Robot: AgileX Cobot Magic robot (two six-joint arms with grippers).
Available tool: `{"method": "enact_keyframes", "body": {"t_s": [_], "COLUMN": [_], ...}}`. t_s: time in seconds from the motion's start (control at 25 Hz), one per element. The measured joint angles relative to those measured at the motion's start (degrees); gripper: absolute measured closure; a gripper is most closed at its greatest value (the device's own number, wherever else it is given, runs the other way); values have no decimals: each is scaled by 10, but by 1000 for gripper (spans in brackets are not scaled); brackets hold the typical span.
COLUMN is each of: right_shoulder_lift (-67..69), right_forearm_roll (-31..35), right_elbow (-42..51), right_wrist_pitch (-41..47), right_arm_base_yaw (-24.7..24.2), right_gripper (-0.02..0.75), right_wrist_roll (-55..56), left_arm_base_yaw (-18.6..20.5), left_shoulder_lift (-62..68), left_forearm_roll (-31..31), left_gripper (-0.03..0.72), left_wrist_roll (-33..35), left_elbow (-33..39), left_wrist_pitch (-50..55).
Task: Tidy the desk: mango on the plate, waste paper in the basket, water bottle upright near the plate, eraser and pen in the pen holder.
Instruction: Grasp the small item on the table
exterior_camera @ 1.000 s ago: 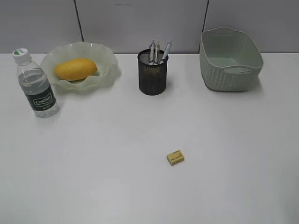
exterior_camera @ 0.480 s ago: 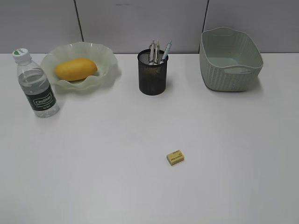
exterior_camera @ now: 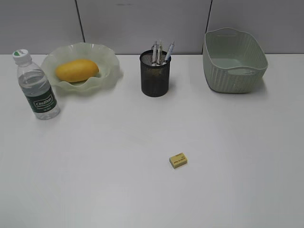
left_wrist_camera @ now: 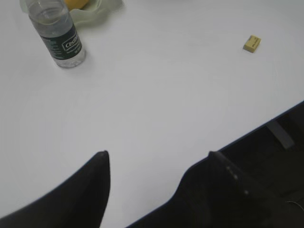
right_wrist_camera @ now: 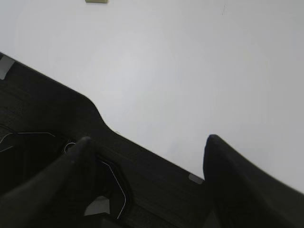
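Observation:
On the white desk (exterior_camera: 95,152), the yellow mango (exterior_camera: 77,70) lies on the pale green plate (exterior_camera: 108,61) at the back left. The water bottle (exterior_camera: 38,88) stands upright just left of the plate. Pens (exterior_camera: 159,50) stand in the black mesh pen holder (exterior_camera: 155,76). The yellow eraser (exterior_camera: 177,160) lies alone on the desk in front. The basket (exterior_camera: 232,64) sits at the back right. The waste paper is out of view. My left gripper (left_wrist_camera: 157,154) is open and empty above the near desk edge, far from the bottle (left_wrist_camera: 57,33) and eraser (left_wrist_camera: 251,42). My right gripper (right_wrist_camera: 148,138) is open and empty.
Neither arm shows in the exterior view. Both wrist views show the desk's front edge with dark floor below it (right_wrist_camera: 47,123). The eraser (right_wrist_camera: 96,1) shows at the top edge of the right wrist view. A grey partition wall (exterior_camera: 142,23) backs the desk.

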Motion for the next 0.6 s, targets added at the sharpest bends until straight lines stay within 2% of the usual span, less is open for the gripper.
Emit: {"method": "enact_keyframes", "body": {"t_s": [0.28,0.6], "right_shoulder_lift": [0,0], "right_forearm_roll": [1,-5], "right_elbow": [0,0], "right_wrist_pitch": [0,0], "right_arm_base_yaw": [0,0], "right_gripper": [174,174], "right_wrist_roll": [0,0], "left_arm_base_yaw": [0,0], "left_shoulder_lift": [36,268], "left_forearm_roll": [-1,-7], "left_gripper": [207,207], "left_wrist_roll": [0,5], "left_elbow": [-16,-55], "left_wrist_pitch": [-50,-183]}}
